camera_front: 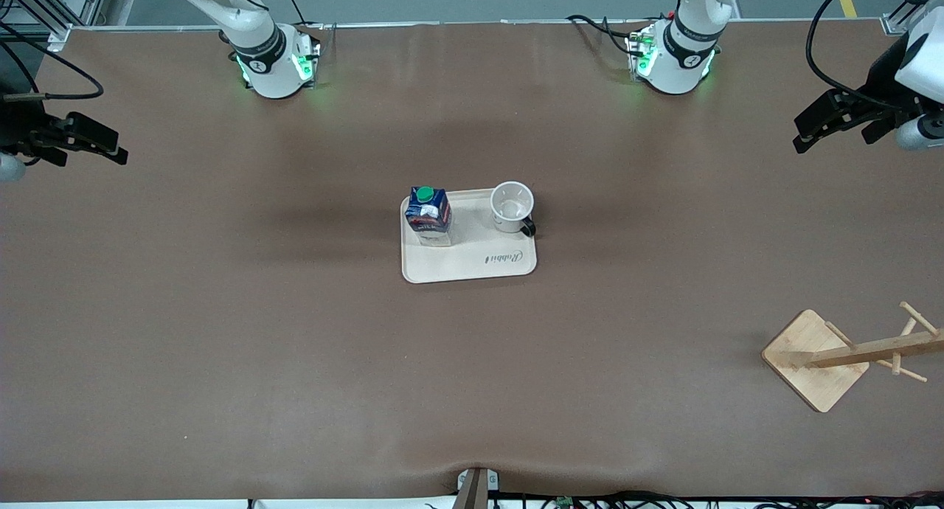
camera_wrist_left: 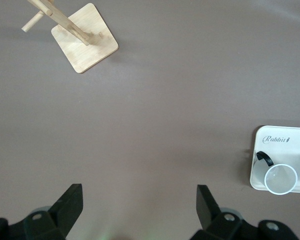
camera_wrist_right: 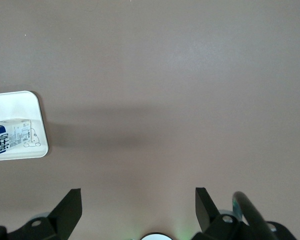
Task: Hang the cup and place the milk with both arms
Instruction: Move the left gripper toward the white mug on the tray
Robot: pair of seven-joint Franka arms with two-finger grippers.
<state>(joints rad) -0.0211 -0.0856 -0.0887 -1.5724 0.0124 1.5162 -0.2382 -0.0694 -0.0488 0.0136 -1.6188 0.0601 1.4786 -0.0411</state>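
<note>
The white cup (camera_front: 512, 206) with a black handle stands upright on a cream tray (camera_front: 472, 262) at mid-table. The dark blue milk (camera_front: 428, 212) with a green cap stands on the same tray, toward the right arm's end. The cup (camera_wrist_left: 280, 179) and tray (camera_wrist_left: 280, 141) show in the left wrist view. The milk (camera_wrist_right: 10, 137) and tray (camera_wrist_right: 20, 102) show in the right wrist view. My left gripper (camera_front: 802, 138) (camera_wrist_left: 139, 205) is open and empty, up over the left arm's end of the table. My right gripper (camera_front: 110, 150) (camera_wrist_right: 138, 207) is open and empty, over the right arm's end.
A wooden cup rack (camera_front: 848, 358) with pegs stands on a square base near the front camera at the left arm's end; it also shows in the left wrist view (camera_wrist_left: 82, 42). The brown table (camera_front: 295, 347) spreads round the tray.
</note>
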